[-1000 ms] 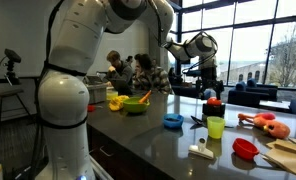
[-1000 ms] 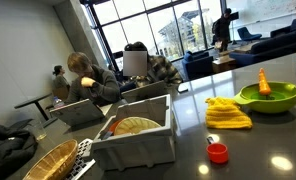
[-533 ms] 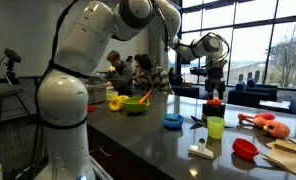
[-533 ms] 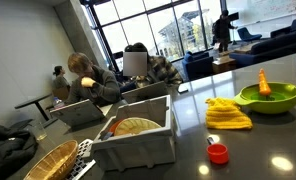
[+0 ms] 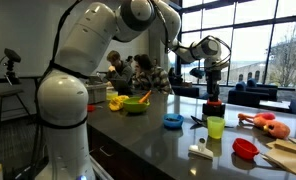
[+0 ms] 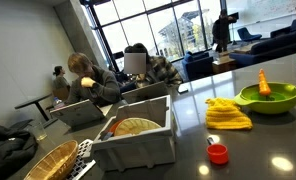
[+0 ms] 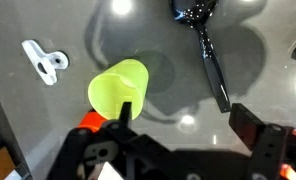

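My gripper [image 5: 213,92] hangs over the dark counter [image 5: 148,135], jaws pointing down and open with nothing between them. In the wrist view the gripper [image 7: 188,122] has bare counter between its fingers. A yellow-green cup [image 7: 118,88] stands upright by the left finger [image 7: 123,112]. The cup [image 5: 216,127] sits just below the gripper, with an orange-red object [image 5: 212,103] behind it. A black spoon [image 7: 204,45] lies beyond the cup, and a white clip [image 7: 43,62] lies further off to the cup's left.
On the counter are a blue bowl [image 5: 173,121], a red bowl [image 5: 246,148], an orange toy [image 5: 265,123] and some folded paper bags [image 5: 288,155]. Further off are a green bowl [image 6: 268,95], a yellow cloth [image 6: 228,113], a white rack [image 6: 138,135] and a small red cup [image 6: 218,152]. People sit behind.
The arm has shifted only slightly to the right in an exterior view and the gripper has stayed over the cup area. The jaws stayed open.
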`<action>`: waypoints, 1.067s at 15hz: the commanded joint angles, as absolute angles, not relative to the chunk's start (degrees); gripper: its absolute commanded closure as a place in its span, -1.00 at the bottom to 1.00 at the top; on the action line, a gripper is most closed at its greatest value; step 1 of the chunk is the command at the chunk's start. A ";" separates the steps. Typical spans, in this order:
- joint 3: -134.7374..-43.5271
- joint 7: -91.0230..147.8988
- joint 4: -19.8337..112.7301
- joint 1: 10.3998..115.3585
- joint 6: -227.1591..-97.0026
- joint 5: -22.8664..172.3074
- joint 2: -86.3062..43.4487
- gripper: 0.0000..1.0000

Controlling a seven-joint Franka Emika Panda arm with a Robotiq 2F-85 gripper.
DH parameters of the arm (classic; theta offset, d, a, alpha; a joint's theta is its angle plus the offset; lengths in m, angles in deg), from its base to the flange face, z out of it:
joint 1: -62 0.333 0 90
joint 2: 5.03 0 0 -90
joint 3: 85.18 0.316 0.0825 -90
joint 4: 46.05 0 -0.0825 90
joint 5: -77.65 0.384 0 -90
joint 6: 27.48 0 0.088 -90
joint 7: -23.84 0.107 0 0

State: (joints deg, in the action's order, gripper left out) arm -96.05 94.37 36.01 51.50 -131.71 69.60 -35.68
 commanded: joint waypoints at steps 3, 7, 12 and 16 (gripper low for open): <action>-96.51 74.97 31.57 50.34 -127.61 69.33 -39.02 -1.00; -97.33 62.92 28.77 50.54 -123.98 67.80 -42.58 -1.00; -98.62 57.52 26.59 52.35 -122.47 64.74 -45.50 -1.00; -97.41 60.04 29.79 52.92 -128.28 69.06 -41.79 -1.00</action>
State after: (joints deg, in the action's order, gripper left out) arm -97.45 59.48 28.62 52.29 -125.88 66.21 -44.35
